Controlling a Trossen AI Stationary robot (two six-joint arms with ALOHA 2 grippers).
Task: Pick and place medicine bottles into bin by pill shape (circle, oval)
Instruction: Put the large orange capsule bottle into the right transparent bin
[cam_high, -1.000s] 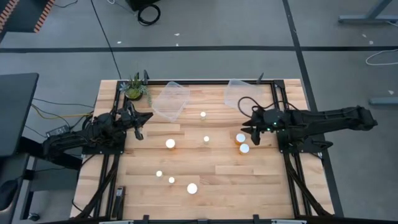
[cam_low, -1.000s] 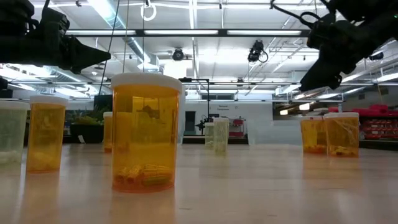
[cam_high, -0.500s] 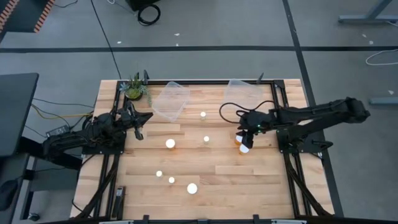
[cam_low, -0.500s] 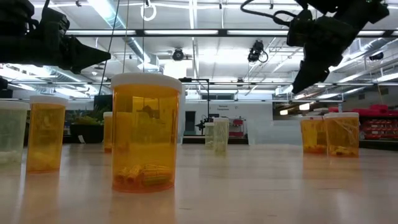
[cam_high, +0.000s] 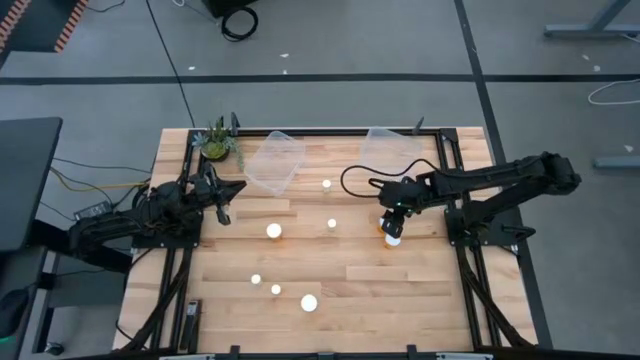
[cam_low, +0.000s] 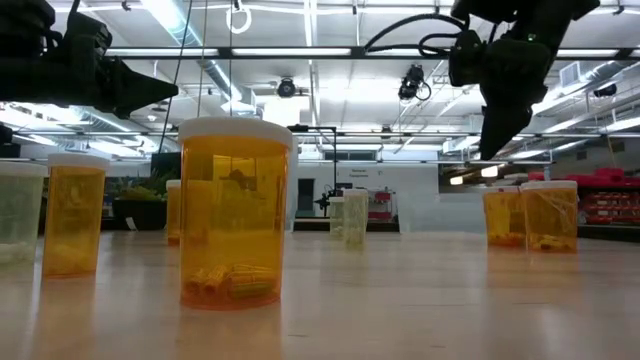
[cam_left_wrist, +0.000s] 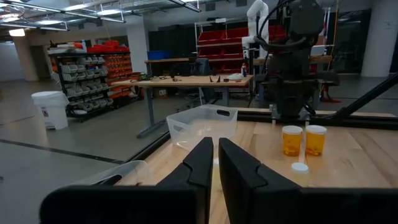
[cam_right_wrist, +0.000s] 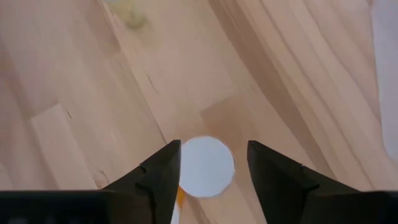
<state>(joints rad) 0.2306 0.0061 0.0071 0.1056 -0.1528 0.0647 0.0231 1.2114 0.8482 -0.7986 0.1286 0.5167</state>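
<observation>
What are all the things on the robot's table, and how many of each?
medicine bottles: eight, white caps and orange or clear bodies, standing spread over the table's middle and near part; two stand side by side under the right gripper.
bins: two, clear plastic, at the far edge of the table, one toward each side.
potted plant: one, green, far left corner.
table: one, pale wood planks.
left gripper: one, dark, shut and empty, waiting at the table's left edge.
right gripper: one, dark, fingers apart, pointing down over a bottle's white cap.
</observation>
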